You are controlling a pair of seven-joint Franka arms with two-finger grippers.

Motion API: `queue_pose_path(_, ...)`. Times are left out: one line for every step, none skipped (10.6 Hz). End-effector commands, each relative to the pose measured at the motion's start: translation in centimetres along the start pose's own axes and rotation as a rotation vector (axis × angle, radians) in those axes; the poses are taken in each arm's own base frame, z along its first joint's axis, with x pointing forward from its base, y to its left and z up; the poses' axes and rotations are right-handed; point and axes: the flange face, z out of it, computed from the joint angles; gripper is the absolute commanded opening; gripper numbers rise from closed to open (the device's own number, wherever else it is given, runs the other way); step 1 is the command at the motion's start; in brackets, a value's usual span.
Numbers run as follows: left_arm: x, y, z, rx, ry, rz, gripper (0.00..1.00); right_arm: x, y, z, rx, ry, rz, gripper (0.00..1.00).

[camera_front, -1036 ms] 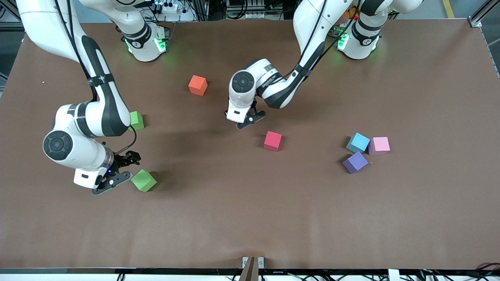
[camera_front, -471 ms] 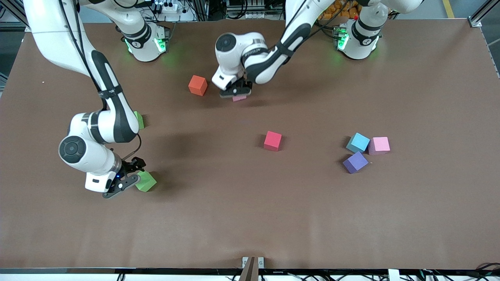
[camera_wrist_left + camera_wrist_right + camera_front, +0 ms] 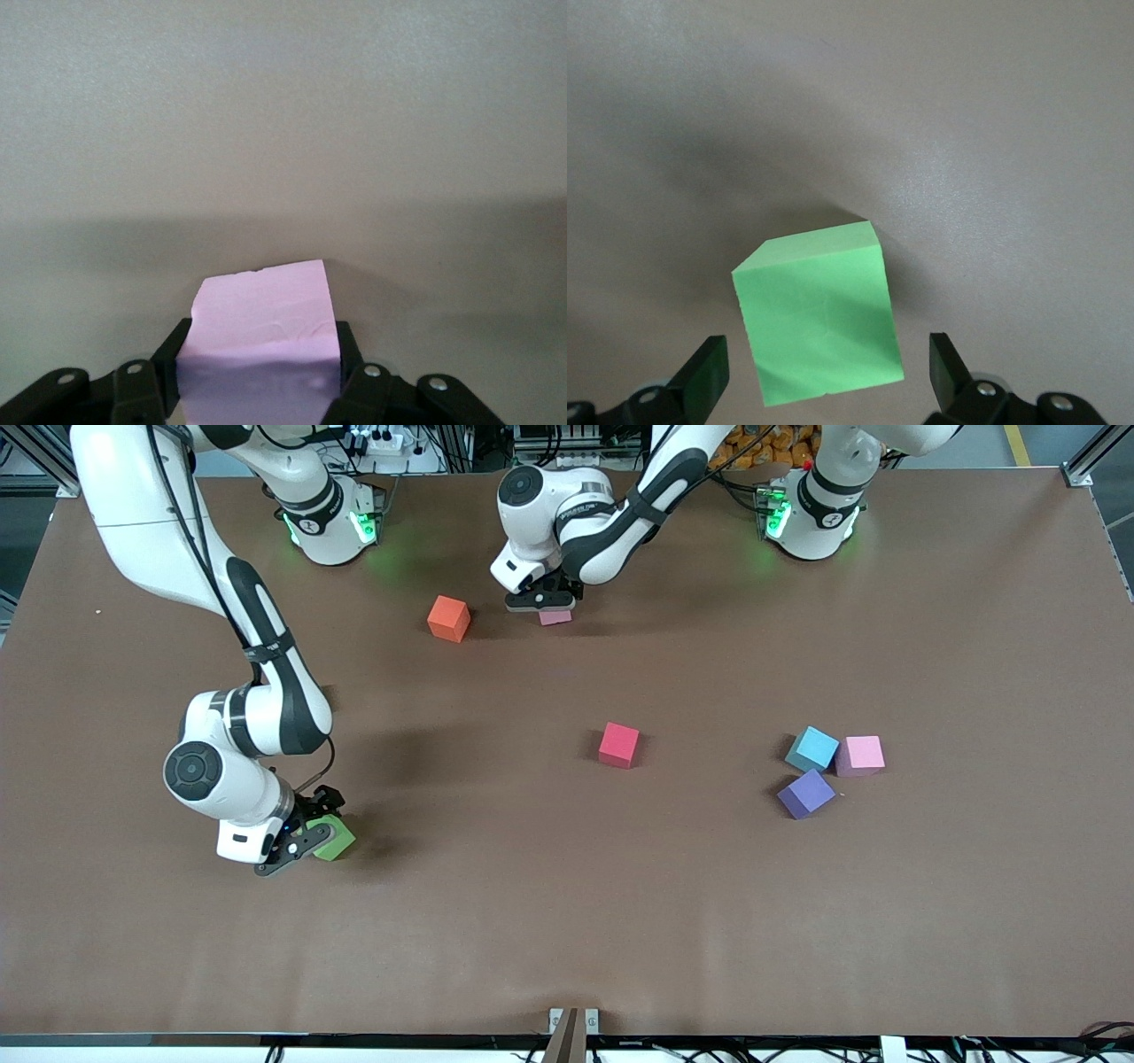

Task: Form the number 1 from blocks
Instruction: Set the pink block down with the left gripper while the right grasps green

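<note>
**Spotter:** Item one, right arm. What's your entry?

**Operator:** Right gripper (image 3: 312,841), low over the table toward the right arm's end, fingers spread wide with a green block (image 3: 334,838) standing below them. In the right wrist view the green block (image 3: 819,312) sits centred in the gap, daylight on both sides, neither pad touching. It's turned a little against the line of the fingers (a cube, so no long axis to speak of). I judge the closing stroke will square it up or nudge it; I'd watch for a corner catching first.

**Spotter:** Item two, left arm.

**Operator:** Left gripper (image 3: 540,602), down near the robots' bases, just beside the orange cube (image 3: 448,618). It's clamped on a pink block (image 3: 555,616); in the left wrist view both pads press the side faces of that pink block (image 3: 263,341). I can't tell whether the block rests on the table or is lifted just clear of it.

**Spotter:** Loose stock?

**Operator:** Red block (image 3: 618,744) near mid-table, alone. Toward the left arm's end, a purple block (image 3: 806,793), a second pink block (image 3: 859,755) and a light blue cube (image 3: 812,748) clustered, touching or nearly so. I log one green block only; the right arm may cover more.

**Spotter:** Progress?

**Operator:** No column formed yet, as I read it. The right arm is plainly the nearer one to that green block, and it still needs to come down and forward a little before closing.
</note>
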Motion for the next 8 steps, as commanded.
queue_pose_path(-3.1,-0.8,1.5,-0.052,-0.010,0.020,0.00,0.1,-0.2,0.6,0.013,0.006,0.003,1.00)
queue_pose_path(-3.6,-0.9,1.8,-0.067,-0.013,0.025,0.00,0.1,-0.2,0.7,0.013,0.006,0.003,1.00)
queue_pose_path(-3.8,-0.8,1.7,-0.074,-0.014,0.026,0.00,0.2,-0.4,0.8,0.013,0.006,0.000,1.00)
queue_pose_path(-4.5,-0.5,1.6,-0.078,-0.020,0.019,0.00,0.2,-0.6,0.8,0.013,0.006,-0.003,1.00)
queue_pose_path(-5.0,-0.3,1.5,-0.080,-0.024,0.011,0.00,0.3,-0.7,0.9,0.013,0.005,-0.005,1.00)
queue_pose_path(-5.2,-0.3,1.5,-0.082,-0.027,0.000,0.00,0.2,-0.6,1.2,0.013,0.003,-0.004,1.00)
queue_pose_path(-5.2,-0.3,1.6,-0.079,-0.029,-0.014,0.00,0.2,-0.7,1.4,0.008,0.015,-0.006,0.69)
queue_pose_path(-5.0,-0.3,1.7,-0.080,-0.033,-0.025,0.00,0.0,-0.7,1.7,0.005,0.019,-0.003,0.22)
